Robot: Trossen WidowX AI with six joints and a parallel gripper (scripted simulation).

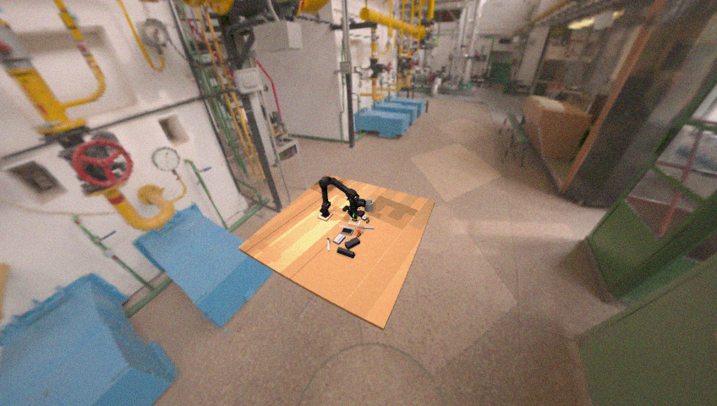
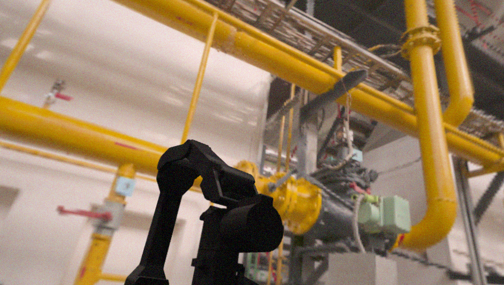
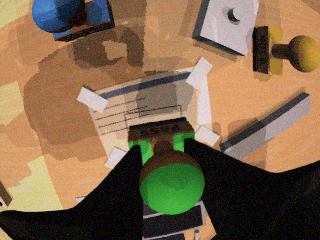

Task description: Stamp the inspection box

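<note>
My gripper is shut on the green-handled PASS stamp, lettered block facing away from me in the wrist view. The stamp is over the lower part of the white card, which has light tabs at its corners. The thin outlined inspection box shows just beyond the stamp block; its lower part is hidden. I cannot tell the height of the stamp above the card. The dark ink pad with a grey rim is partly hidden behind the stamp handle and fingers.
A blue-handled stamp lies beyond the card to the left. A grey block with a round knob and a yellow-handled stamp are at upper right. A grey bar lies right of the card. Two black blocks lie farther off.
</note>
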